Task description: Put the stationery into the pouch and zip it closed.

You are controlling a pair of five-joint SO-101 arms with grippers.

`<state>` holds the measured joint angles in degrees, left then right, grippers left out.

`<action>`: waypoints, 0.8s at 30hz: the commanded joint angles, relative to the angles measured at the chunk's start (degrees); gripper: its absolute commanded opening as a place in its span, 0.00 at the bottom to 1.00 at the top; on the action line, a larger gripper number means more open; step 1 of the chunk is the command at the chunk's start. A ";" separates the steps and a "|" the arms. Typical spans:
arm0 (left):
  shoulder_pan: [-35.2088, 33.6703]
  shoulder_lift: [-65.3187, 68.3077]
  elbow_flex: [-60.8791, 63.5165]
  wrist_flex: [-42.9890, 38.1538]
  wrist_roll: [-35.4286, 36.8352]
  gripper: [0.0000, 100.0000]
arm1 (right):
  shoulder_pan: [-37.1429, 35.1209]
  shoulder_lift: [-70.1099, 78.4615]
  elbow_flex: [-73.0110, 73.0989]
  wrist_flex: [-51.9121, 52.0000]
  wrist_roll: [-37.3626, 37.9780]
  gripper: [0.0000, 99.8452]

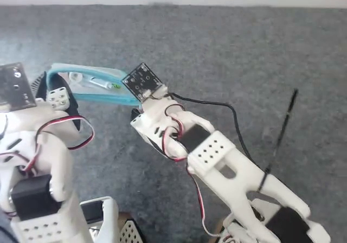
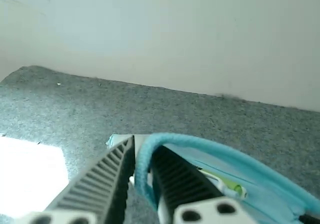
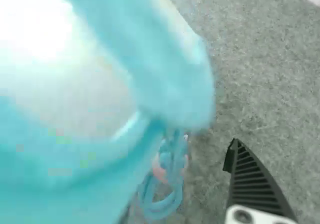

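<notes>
A light-blue see-through pouch (image 1: 89, 85) hangs over the back left of the grey carpeted table (image 1: 227, 53), with a white item and a green-tipped item (image 1: 103, 83) inside. My left gripper (image 1: 54, 95) is at its left end; in the left wrist view the left gripper (image 2: 141, 151) is shut on the pouch's blue rim (image 2: 200, 149). My right gripper (image 1: 136, 113) is at the pouch's right end. Up close, the pouch (image 3: 100, 94) hangs before the right gripper (image 3: 200, 184), the blue zip pull cord (image 3: 167, 184) loose beside one black finger (image 3: 250, 184). A black cable tie on the right arm sticks out far right.
A white wall (image 2: 175, 34) borders the table's far edge. A black cable (image 1: 217, 104) runs from the right wrist back over the arm. The arms' white bases stand at the near edge.
</notes>
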<state>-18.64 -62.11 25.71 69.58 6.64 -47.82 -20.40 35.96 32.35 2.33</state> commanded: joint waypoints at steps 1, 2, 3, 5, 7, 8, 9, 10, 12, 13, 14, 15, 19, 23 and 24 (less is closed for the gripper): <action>0.35 -0.53 -0.13 0.44 0.62 0.01 | 0.48 2.07 -5.45 -1.27 -0.70 0.25; 0.26 -0.62 -0.13 0.44 0.62 0.01 | 0.75 2.68 -5.89 -1.27 -0.70 0.25; 0.26 -0.53 -0.13 0.44 0.44 0.01 | 1.19 2.95 -6.33 -1.19 -0.70 0.23; 0.26 -0.44 0.13 0.44 0.26 0.01 | 2.24 2.86 -6.86 -0.84 -0.70 0.16; 0.26 -0.88 1.71 0.18 0.18 0.01 | 4.18 1.80 -6.86 -0.75 -0.70 0.08; 0.26 -0.88 2.51 0.00 0.18 0.01 | 5.05 0.75 -6.68 -0.66 -0.70 0.04; 0.26 -0.88 3.47 -0.18 0.09 0.01 | 5.93 -0.31 -6.51 -0.66 -0.70 0.01; 0.26 -0.88 4.35 -0.79 0.09 0.01 | 6.64 -1.45 -6.51 -0.22 -0.70 0.00; 0.26 -0.88 5.67 -1.93 0.09 0.01 | 7.52 -3.74 -6.59 1.54 -0.62 0.01; 0.26 -0.88 6.37 -2.55 0.18 0.01 | 7.52 -4.97 -6.68 2.33 -0.35 0.01; 0.26 -0.88 6.81 -2.81 0.18 0.01 | 7.60 -6.37 -6.68 3.12 -0.35 0.01; 0.26 -0.88 7.43 -2.99 0.18 0.01 | 7.60 -7.78 -6.59 3.91 -0.26 0.01; 0.18 -0.88 11.30 -4.92 -0.18 0.01 | 7.60 -14.29 -6.59 8.13 -0.18 0.01; 0.18 -0.97 16.57 -7.91 -1.76 0.01 | 7.52 -21.49 -6.59 12.44 1.14 0.01; 0.18 -0.97 17.71 -8.53 -1.85 0.01 | 7.43 -23.16 -6.77 13.49 2.55 0.01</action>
<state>-18.55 -62.11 42.59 64.66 5.67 -40.70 -36.57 32.79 43.69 2.51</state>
